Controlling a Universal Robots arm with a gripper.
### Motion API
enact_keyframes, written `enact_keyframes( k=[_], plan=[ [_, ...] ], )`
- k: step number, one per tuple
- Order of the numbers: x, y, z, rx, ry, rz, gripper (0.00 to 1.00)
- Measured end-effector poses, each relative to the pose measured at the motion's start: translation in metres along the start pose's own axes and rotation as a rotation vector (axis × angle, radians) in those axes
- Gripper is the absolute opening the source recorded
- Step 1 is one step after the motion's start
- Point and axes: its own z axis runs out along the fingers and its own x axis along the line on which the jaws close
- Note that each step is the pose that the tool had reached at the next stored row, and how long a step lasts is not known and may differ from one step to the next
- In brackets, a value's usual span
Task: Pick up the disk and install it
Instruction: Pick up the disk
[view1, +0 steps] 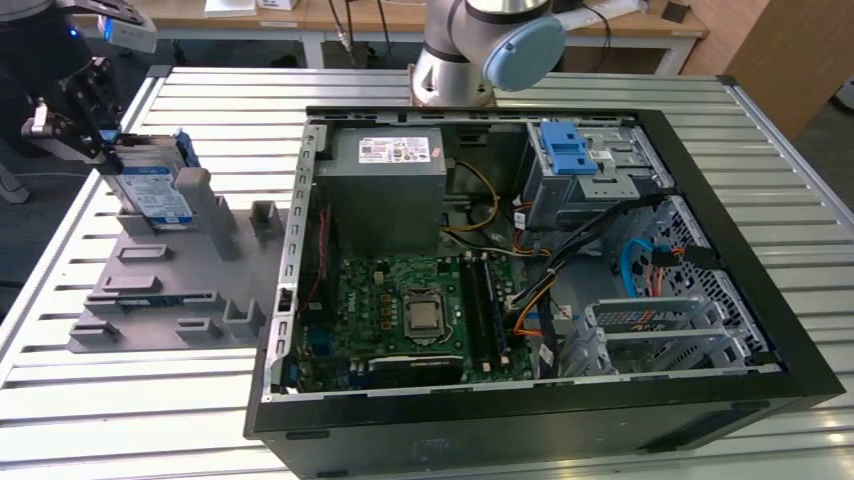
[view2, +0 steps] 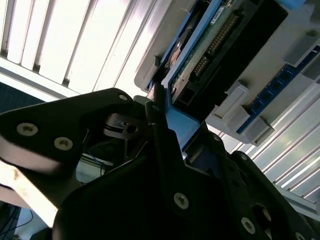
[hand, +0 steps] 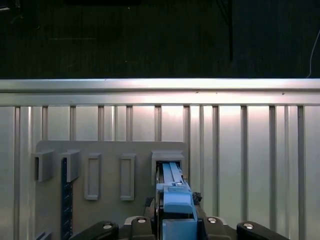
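Gripper at the exterior view's far left, over the far end of the grey slotted stand. Fingers clenched on the disk, one on either side of its blue carrier frame. In the first wrist view the blue frame edge sits pinched between the black fingers.

Disk stands upright on edge, label side facing the exterior camera, lower end down in a slot of the stand. Second wrist view shows the disk's underside, circuit board and connector pins exposed, one finger pressed against the frame.

Stand lies flat on the slatted metal table, just beside the open computer case. Inside the case: motherboard, power supply, and a grey drive cage with a blue latch at the far corner, well apart from the disk.
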Motion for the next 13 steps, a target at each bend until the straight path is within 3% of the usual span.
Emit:
enact_keyframes(
  k=[9,13],
  plan=[
    [0.0003,0.0001,0.0000,0.0000,0.0024,-0.007,0.36],
    [0.0003,0.0001,0.0000,0.0000,0.0024,-0.007,0.44]
  ],
)
